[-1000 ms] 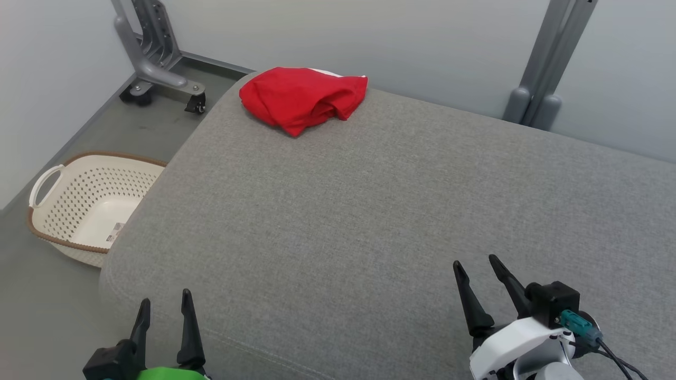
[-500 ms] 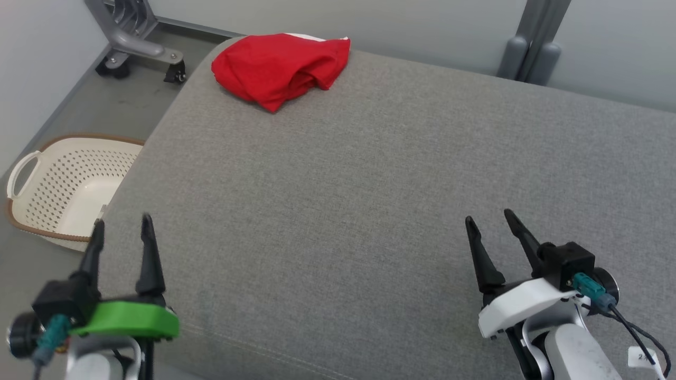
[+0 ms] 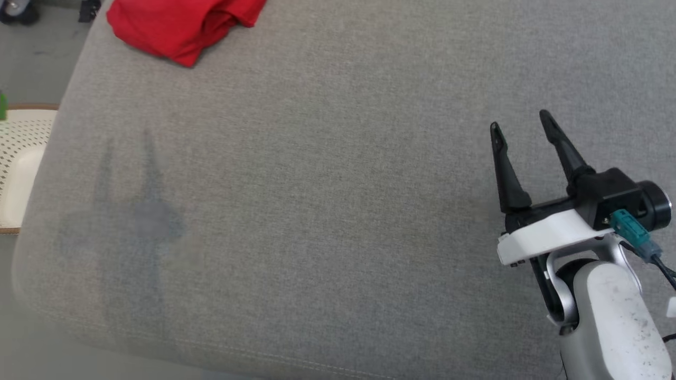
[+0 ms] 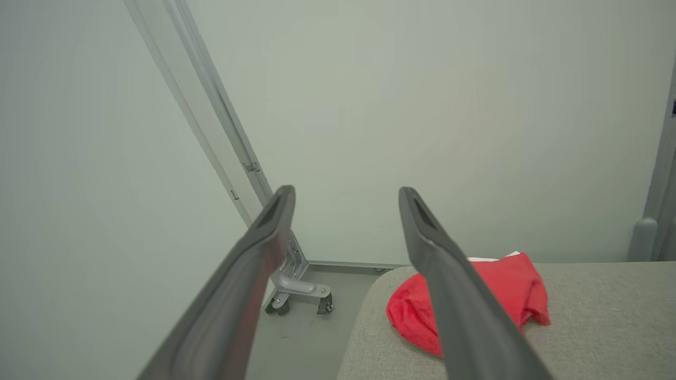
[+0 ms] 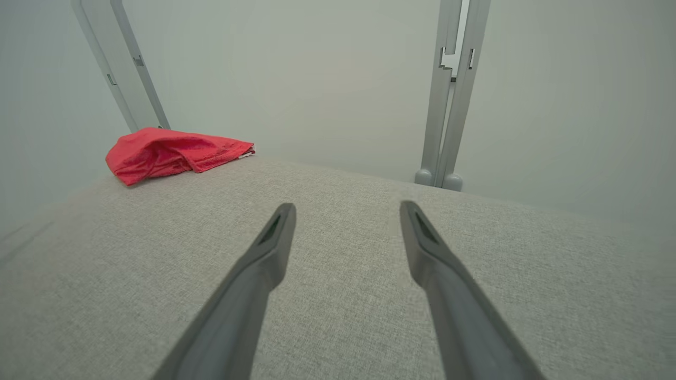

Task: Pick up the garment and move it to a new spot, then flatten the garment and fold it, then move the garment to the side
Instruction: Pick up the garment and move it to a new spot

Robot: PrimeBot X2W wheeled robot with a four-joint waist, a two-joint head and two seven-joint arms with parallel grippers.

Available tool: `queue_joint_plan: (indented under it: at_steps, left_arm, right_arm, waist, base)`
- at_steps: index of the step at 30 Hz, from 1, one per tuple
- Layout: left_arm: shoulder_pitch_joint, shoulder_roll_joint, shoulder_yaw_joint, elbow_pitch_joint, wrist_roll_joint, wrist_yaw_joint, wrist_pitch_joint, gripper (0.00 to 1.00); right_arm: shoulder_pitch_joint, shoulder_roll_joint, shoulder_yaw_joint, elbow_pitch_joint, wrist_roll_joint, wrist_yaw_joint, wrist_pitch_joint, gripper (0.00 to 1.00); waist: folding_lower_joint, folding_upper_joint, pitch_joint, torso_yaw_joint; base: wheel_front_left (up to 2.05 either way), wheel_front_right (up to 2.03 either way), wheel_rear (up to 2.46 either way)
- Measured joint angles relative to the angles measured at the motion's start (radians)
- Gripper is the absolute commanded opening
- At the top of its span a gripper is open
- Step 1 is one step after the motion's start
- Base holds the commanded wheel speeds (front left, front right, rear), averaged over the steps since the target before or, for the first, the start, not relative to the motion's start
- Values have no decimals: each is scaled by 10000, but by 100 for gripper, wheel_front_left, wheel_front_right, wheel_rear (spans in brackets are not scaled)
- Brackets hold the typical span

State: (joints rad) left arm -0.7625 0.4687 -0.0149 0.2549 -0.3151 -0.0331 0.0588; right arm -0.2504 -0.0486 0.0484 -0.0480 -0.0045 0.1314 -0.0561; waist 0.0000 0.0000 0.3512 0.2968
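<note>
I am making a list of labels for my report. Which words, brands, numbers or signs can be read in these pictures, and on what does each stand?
No text can be read in these pictures.
The white tag at the right edge of the head view: cut off by the picture's edge, unreadable.
The red garment: plain, no lettering visible.
The basket: no lettering visible on the part in view.

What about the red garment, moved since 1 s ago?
No. The red garment still sits at the grey cushion's far left corner, by its left edge; the head camera shifted, not the cloth.
</note>
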Motion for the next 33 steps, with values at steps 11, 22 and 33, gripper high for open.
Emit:
queue_joint_plan:
  at_steps: [11, 22, 33]
  left_arm:
    - [-2154, 52, -934, 3018, -69, -646, 895, 100]
    - [-3023, -221, -1705, 4922, -259, -897, 708, 100]
    - [-3385, -19, -1778, 6069, -96, -683, -412, 0]
  right_arm:
    - [-151, -148, -134, -2011, -276, 0, 522, 100]
    - [-119, -192, -399, -2339, -347, 0, 577, 100]
    - [-116, -102, -485, -1900, -299, 0, 345, 100]
  waist:
    - [0, 0, 2071, -933]
    - [1, 0, 3437, -1676]
    - [1, 0, 3279, -1974]
  base:
    - [0, 0, 0]
    - [0, 0, 0]
    - [0, 0, 0]
